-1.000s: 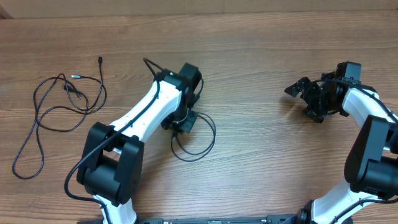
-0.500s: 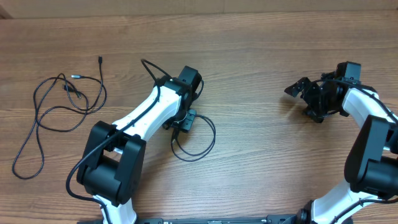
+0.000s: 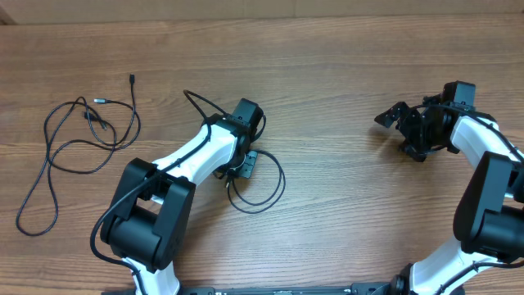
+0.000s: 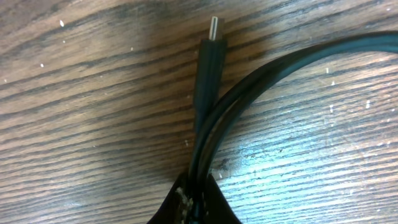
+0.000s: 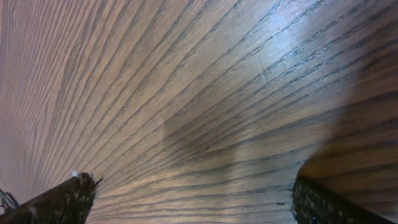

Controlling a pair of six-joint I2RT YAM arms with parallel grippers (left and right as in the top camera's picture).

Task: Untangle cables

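Note:
Two black cables lie on the wooden table. One cable [image 3: 97, 123] sprawls in loose loops at the far left, its plug [image 3: 132, 80] pointing away. The other cable [image 3: 281, 184] forms a round loop at the centre. My left gripper [image 3: 243, 164] is shut on that loop's strands. In the left wrist view the paired strands [image 4: 280, 65] run down into the closed left gripper [image 4: 194, 199], beside a plug [image 4: 210, 59] lying flat on the wood. My right gripper [image 3: 395, 135] hovers open at the right, with only bare wood between the fingertips of the right gripper [image 5: 196, 199].
The left arm's own thicker wire [image 3: 196, 102] arcs up beside its wrist. The table's far edge [image 3: 262, 18] runs along the top of the overhead view.
My left gripper has closed onto the centre cable loop and the left wrist has shifted slightly. The right arm has not moved.

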